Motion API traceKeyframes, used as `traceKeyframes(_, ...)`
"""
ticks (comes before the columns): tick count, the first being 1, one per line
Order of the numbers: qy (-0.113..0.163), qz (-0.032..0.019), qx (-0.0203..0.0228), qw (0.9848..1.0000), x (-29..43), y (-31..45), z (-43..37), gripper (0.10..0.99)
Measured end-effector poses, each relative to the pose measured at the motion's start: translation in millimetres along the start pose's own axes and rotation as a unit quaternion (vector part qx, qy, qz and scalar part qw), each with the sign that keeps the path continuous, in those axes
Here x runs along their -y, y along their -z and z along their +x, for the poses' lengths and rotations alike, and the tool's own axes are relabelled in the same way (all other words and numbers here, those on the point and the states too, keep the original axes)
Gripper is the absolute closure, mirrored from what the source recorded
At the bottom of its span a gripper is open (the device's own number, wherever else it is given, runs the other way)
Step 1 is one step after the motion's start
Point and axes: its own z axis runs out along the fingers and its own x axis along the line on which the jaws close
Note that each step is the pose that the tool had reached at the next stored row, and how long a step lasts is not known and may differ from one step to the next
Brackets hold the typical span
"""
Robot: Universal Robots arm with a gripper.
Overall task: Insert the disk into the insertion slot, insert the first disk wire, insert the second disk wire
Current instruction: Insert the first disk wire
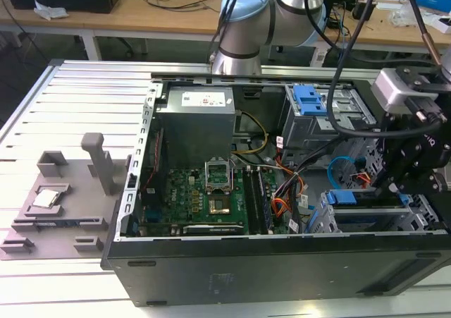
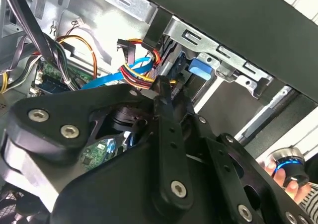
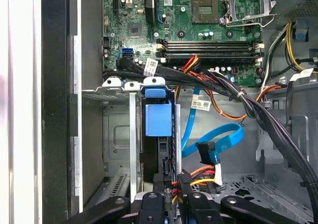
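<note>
**Gripper and drive bay, three views.** The gripper (image 3: 171, 198) is being shown part open around the dark plug of the first disk wire (image 3: 202, 173), the orange-red-black bundle. In the second wrist view that bundle (image 2: 139, 75) is being met by the tip of the gripper (image 2: 161, 91).

The plug is lying between the part-open fingers at the end of the disk (image 3: 158, 119). The disk is being carried inside the insertion slot (image 3: 115, 134), its blue bracket lying between the slot's grey rails. The second disk wire (image 3: 218, 134) is being shown looped near the disk, its dark plug apart from it.

Little room is being left around the gripper. The black wall of the case (image 3: 57, 110) is running along one side of the slot, and black cable bundles are crossing the other.

In the exterior view the gripper (image 1: 386, 185) is being seen at 3 o'clock of the case (image 1: 211, 276), over the disk (image 1: 343, 197) and the slot (image 1: 366, 225). From it the motherboard (image 1: 204, 198) is lying toward 9 o'clock and the blue-latched bay (image 1: 310, 103) toward 11 o'clock. A hand (image 2: 287, 183) is being shown beyond the case's edge.
</note>
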Motion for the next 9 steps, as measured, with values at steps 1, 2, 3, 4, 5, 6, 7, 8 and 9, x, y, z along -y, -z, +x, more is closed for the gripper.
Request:
traceKeyframes(1, 0.000, 0.0000, 0.0000, 1.0000, -0.3, 6.4, 0.0, 0.847)
traceKeyframes(2, 0.000, 0.0000, 0.0000, 1.0000, -0.5, 12.8, 0.0, 0.847)
traceKeyframes(3, 0.000, 0.0000, 0.0001, 1.0000, -0.8, 19.3, 0.0, 0.847)
traceKeyframes(4, 0.000, 0.0000, 0.0000, 1.0000, -0.9, 22.8, 0.0, 0.847)
traceKeyframes(5, 0.000, 0.0000, 0.0001, 1.0000, -1.2, 27.6, -0.1, 0.847)
traceKeyframes(6, 0.000, 0.0000, 0.0001, 1.0000, -1.4, 32.7, -0.6, 0.847)
traceKeyframes(7, 0.000, 0.0000, 0.0000, 1.0000, -1.5, 35.7, -1.4, 0.847)
traceKeyframes(8, 0.000, 0.0000, 0.0001, 1.0000, -1.7, 39.2, -2.2, 0.925)
traceKeyframes(9, 0.000, 0.0000, 0.0000, 1.0000, -1.9, 43.9, -2.8, 0.980)
